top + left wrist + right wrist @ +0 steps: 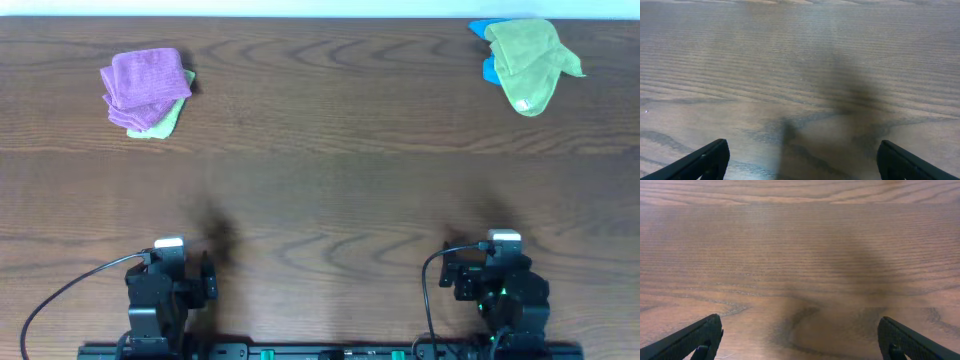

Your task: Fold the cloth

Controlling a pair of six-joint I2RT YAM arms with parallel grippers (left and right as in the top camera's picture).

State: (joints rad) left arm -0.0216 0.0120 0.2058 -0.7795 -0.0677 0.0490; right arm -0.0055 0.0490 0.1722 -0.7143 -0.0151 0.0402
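The lime-green cloth (530, 62) lies crumpled at the far right of the table, on top of a bright blue cloth (487, 50). It shows only in the overhead view. My left gripper (172, 268) is at the near left edge, open and empty, with only bare wood between its fingers (802, 155). My right gripper (500, 268) is at the near right edge, open and empty over bare wood (800, 335). Both grippers are far from the cloth.
A folded purple cloth (146, 84) sits on a paler green folded cloth (166, 118) at the far left. The wooden table (320, 200) spans the whole view. Black cables trail from both grippers.
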